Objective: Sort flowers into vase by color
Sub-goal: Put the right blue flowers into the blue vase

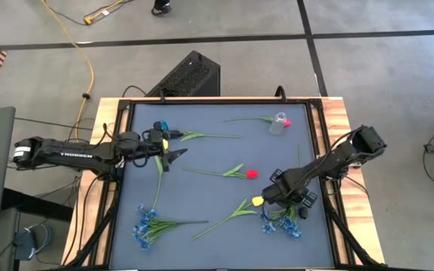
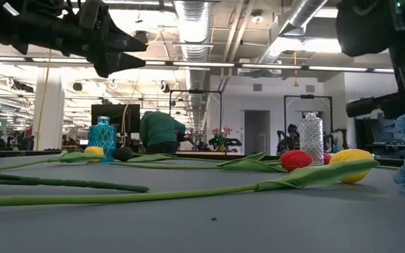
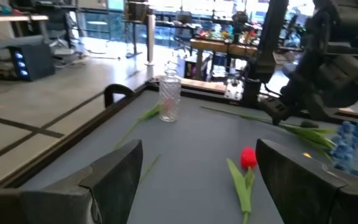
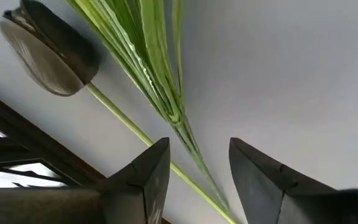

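I see a red tulip mid-table, my right gripper [image 4: 194,168] near the right edge, fingers part-spread astride a black tulip [image 1: 257,201] stem, left gripper [image 3: 194,180] wide, empty.

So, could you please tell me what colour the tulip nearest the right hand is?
Black: the tulip by the right hand shows best in the right wrist view.

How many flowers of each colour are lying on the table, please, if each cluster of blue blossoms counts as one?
Red tulips: 2
Yellow tulips: 2
Blue blossom clusters: 2
Black tulips: 2
Total: 8
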`<state>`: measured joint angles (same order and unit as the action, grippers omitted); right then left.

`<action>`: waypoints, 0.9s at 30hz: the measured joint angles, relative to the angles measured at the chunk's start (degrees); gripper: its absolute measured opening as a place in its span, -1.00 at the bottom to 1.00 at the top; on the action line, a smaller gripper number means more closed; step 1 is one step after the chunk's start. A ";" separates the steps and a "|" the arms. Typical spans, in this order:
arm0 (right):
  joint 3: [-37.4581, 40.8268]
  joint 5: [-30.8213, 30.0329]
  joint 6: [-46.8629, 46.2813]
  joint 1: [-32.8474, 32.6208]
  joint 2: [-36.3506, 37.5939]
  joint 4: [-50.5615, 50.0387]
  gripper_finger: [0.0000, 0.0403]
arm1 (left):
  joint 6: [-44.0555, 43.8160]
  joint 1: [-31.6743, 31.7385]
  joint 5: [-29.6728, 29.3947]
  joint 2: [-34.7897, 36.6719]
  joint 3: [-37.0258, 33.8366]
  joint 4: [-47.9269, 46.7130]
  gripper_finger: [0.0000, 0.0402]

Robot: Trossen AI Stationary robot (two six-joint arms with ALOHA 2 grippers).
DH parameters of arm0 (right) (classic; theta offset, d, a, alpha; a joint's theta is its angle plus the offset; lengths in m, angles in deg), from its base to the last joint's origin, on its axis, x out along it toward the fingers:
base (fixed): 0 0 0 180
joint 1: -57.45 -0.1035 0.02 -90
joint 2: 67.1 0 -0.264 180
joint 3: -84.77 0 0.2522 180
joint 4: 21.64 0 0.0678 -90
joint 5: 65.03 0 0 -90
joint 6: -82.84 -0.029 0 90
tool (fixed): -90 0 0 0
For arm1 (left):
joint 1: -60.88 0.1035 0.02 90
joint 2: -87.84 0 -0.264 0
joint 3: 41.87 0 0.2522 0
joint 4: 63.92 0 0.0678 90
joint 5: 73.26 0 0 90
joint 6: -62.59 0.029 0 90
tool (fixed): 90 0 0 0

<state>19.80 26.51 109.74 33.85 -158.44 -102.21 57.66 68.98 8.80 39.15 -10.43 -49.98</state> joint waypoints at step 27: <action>2.67 4.48 1.34 1.22 -0.64 9.65 -0.83 | 2.15 -0.93 2.14 -1.15 0.00 -1.75 0.50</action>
<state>22.47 30.99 111.08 35.08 -159.08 -92.56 59.81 68.05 10.95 38.00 -10.43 -51.73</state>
